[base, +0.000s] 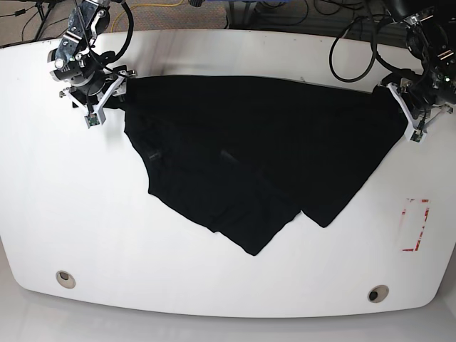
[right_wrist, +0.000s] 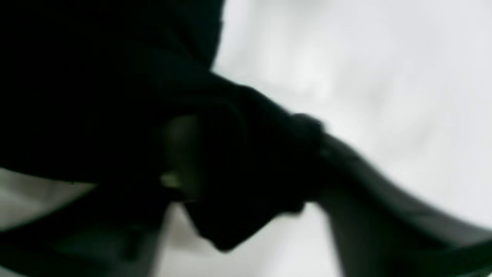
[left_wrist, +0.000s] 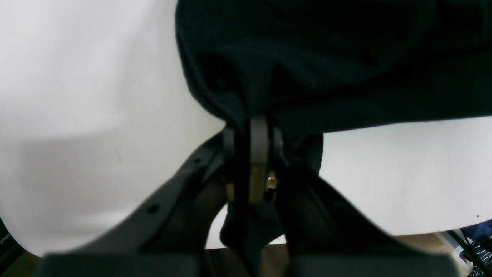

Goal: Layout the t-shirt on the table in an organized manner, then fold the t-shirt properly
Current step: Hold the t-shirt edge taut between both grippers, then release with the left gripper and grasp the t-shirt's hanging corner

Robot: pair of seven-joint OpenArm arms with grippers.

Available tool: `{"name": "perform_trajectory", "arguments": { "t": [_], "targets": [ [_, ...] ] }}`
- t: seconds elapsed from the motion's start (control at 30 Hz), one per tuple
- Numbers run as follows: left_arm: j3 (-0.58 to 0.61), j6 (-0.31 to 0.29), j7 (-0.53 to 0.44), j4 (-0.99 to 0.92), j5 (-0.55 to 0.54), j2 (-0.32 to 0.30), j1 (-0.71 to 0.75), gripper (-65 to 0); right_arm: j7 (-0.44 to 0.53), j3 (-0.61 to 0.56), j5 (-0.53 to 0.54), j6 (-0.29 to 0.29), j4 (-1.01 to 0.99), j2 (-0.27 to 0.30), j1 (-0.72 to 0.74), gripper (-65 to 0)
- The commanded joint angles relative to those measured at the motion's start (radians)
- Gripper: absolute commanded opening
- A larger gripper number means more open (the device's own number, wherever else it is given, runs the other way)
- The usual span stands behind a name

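Observation:
The black t-shirt (base: 249, 149) lies plain side up across the far half of the white table (base: 214, 299), stretched between both arms, with its lower part hanging in a point toward the front. My left gripper (base: 396, 96) is at the shirt's right corner. In the left wrist view it (left_wrist: 255, 123) is shut on a bunch of the black cloth (left_wrist: 346, 57). My right gripper (base: 117, 89) is at the shirt's left corner. The right wrist view is blurred: dark cloth (right_wrist: 96, 77) fills the space between its fingers (right_wrist: 180, 154), which stand somewhat apart.
A red-and-white tape rectangle (base: 415, 225) sits near the table's right edge. Two round grommet holes (base: 65, 278) (base: 377, 293) are near the front edge. Cables (base: 285, 14) run behind the far edge. The table's edge and the floor (left_wrist: 423, 242) show under the left gripper.

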Motion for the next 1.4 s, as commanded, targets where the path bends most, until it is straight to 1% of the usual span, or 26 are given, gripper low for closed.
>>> {"name": "perform_trajectory", "arguments": {
  "t": [0.0,0.1,0.13,0.33,0.4,0.43,0.53,0.57,0.67,0.73,0.77,0.8,0.87,0.93,1.13,1.2,1.37],
  "targets": [
    [-0.004,-0.001,-0.008,0.020,-0.006,-0.017,-0.009,-65.0,0.002,0.003,-0.011,-0.002,0.010,0.012,0.006,-49.8],
    [-0.004,-0.001,-0.008,0.020,-0.006,-0.017,-0.009,-65.0,0.002,0.002,-0.011,-0.002,0.010,0.012,0.007,-63.1],
    [-0.004,-0.001,-0.008,0.020,-0.006,-0.017,-0.011,-65.0,0.002,0.002,-0.011,-0.002,0.010,0.012,0.007,-64.7],
    [-0.003,-0.001,-0.008,0.020,-0.007,-0.017,-0.015,-65.0,0.002,0.002,-0.011,-0.002,0.015,0.012,0.007,-64.2],
    [0.002,-0.001,0.010,0.020,-0.007,-0.017,-0.035,-65.0,0.002,0.000,-0.011,-0.002,0.016,0.012,0.007,-64.2],
    [0.007,-0.001,0.024,0.020,-0.007,-0.017,-0.043,-63.5,0.002,0.000,-0.011,-0.002,0.016,0.012,0.007,-64.2],
    [0.016,-0.001,0.075,0.021,-0.007,-0.017,-0.071,-52.2,0.002,0.000,-0.011,-0.002,0.016,0.012,0.007,-64.2],
    [0.016,-0.001,0.087,0.021,-0.007,-0.017,-0.080,-46.9,0.002,0.000,-0.011,-0.002,0.016,0.012,0.007,-64.2],
    [0.014,-0.001,0.105,0.021,-0.007,-0.017,-0.103,-33.1,0.002,-0.001,-0.011,-0.002,0.018,0.012,0.009,-64.2],
    [0.013,-0.001,0.105,0.021,-0.007,-0.017,-0.118,-25.1,0.002,-0.003,-0.011,-0.002,0.018,0.010,0.010,-64.2],
    [0.013,-0.001,0.105,0.023,-0.007,-0.017,-0.126,-21.5,0.002,-0.003,-0.011,-0.002,0.018,0.010,0.010,-64.2],
    [0.017,-0.001,0.105,0.024,-0.007,-0.017,-0.129,-20.0,0.002,-0.003,-0.011,-0.002,0.018,0.010,0.012,-64.2],
    [0.019,-0.001,0.105,0.024,-0.009,-0.017,-0.129,-18.3,0.002,-0.003,-0.011,-0.002,0.018,0.010,0.013,-64.2],
    [0.020,-0.001,0.105,0.026,-0.013,-0.017,-0.132,-18.6,0.002,-0.003,-0.011,-0.002,0.018,0.010,0.013,-64.2],
    [0.019,-0.001,0.105,0.026,-0.137,-0.018,-0.175,-18.5,0.002,-0.003,-0.011,-0.002,0.018,0.010,0.015,-64.2],
    [0.019,-0.001,0.105,0.026,-0.160,-0.018,-0.196,-18.5,0.002,-0.003,-0.011,-0.002,0.018,0.010,0.015,-64.2],
    [0.017,-0.001,0.105,0.007,-0.160,-0.011,-0.305,-18.5,0.002,-0.003,-0.011,-0.002,0.018,0.010,0.015,-64.2]
  ]
}}
